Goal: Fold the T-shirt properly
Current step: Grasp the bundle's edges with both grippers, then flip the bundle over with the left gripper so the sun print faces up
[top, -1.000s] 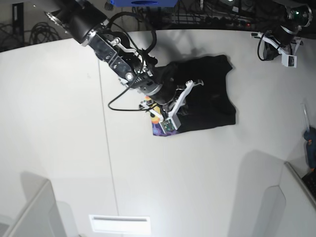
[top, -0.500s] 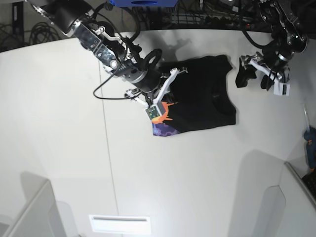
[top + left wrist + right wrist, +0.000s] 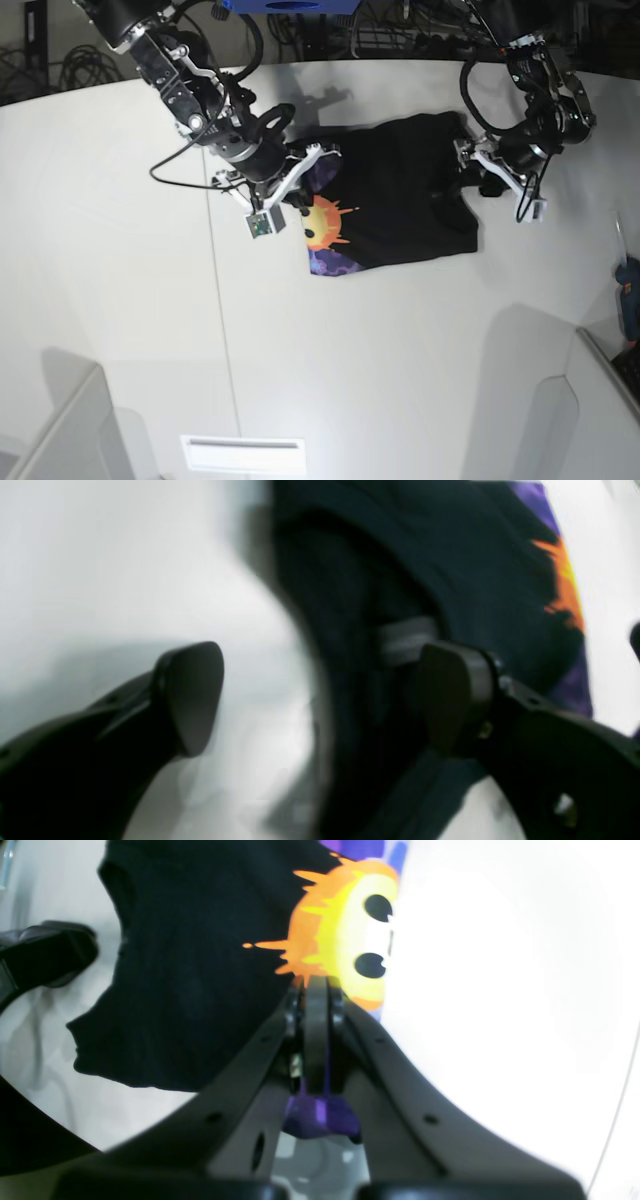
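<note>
Soft black cloth with a jagged orange-yellow sun and purple camouflage, the T-shirt (image 3: 400,190) lies at upper centre on a smooth white table (image 3: 130,330). The left gripper (image 3: 320,695) spreads wide; the right gripper's (image 3: 320,985) tips press together.

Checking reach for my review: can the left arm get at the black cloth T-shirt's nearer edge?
Probably yes: the open left gripper has a fingertip over the black cloth T-shirt, nothing visibly between.
</note>
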{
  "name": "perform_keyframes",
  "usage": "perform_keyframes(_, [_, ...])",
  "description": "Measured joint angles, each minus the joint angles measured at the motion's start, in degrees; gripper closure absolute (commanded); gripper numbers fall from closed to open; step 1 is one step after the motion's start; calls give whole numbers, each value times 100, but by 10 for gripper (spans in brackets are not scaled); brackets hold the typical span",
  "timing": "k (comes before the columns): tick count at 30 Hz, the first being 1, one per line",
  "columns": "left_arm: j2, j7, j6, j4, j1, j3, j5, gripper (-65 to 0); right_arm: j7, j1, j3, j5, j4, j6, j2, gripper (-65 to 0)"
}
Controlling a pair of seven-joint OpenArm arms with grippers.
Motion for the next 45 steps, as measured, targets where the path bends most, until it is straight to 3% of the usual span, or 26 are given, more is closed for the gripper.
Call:
perform_keyframes(8, [90, -114, 72, -553, -350, 210, -201, -592, 4, -17, 0, 20, 4, 0, -9, 0])
perform_keyframes(12, [160, -219, 175, -629, -365, 208, -256, -592, 590, -122, 15, 13, 4, 0, -9, 0])
perform_keyframes(22, [184, -286, 177, -667, -378, 846, -291, -589, 730, -190, 15, 20, -24, -2, 4, 0])
perform_keyframes(24, [166, -356, 170, -822, -396, 846, -400, -546, 728, -192, 15, 22, -24, -2, -11, 0])
perform_keyframes(29, [157, -426, 170, -1266, -494, 846, -479, -283, 728, -195, 15, 20, -24, -2, 2, 0])
perform_keyframes(36, [151, -278, 155, -1399, -573, 931, -295, 0, 730, -210, 35, 22, -24, -2, 2, 0])
perform_keyframes(40, [-133, -402, 173, -1416, -638, 1585, -216, 0, 756, -546, 737, 22, -24, -2, -83, 0])
perform_keyframes(45, [-221, -439, 168, -1390, -833, 2068, 201, 0, 750, -879, 1537, 24, -24, 0, -79, 0])
